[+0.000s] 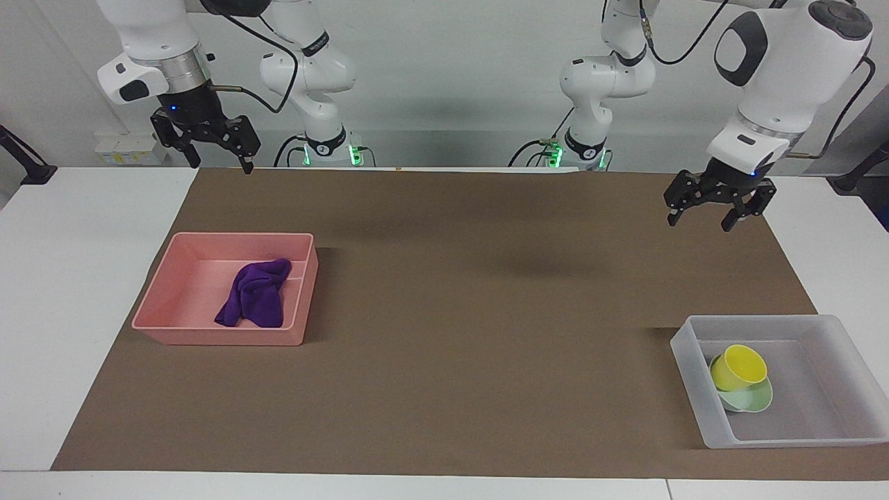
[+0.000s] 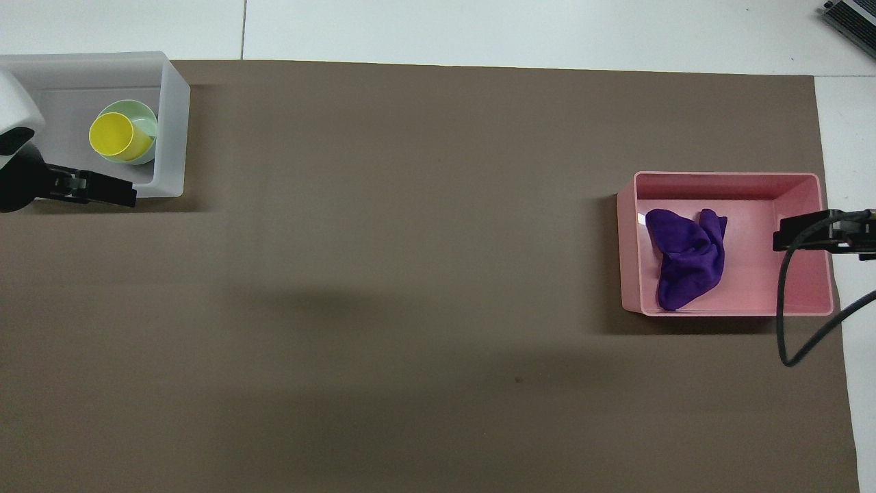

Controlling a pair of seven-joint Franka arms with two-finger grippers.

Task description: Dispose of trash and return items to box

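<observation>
The yellow cup [image 1: 739, 367] sits tilted in the mint-green bowl [image 1: 755, 400] inside the translucent box [image 1: 799, 423] at the left arm's end of the table. In the overhead view the cup [image 2: 115, 135] and the bowl [image 2: 145, 122] lie against the box's wall [image 2: 174, 123]. The purple cloth [image 1: 253, 302] lies crumpled in the pink tub [image 1: 208, 337]; it also shows in the overhead view [image 2: 684, 263]. My left gripper [image 1: 698, 223] is open and empty, raised over the mat at the left arm's end. My right gripper [image 1: 221, 165] is open and empty, and waits high by the pink tub's end.
A brown mat [image 1: 486, 312] covers most of the white table. The pink tub [image 2: 725, 185] stands at the right arm's end. The right arm's black cable [image 2: 783, 308] hangs over the tub's edge in the overhead view. The left gripper [image 2: 126, 195] shows beside the box.
</observation>
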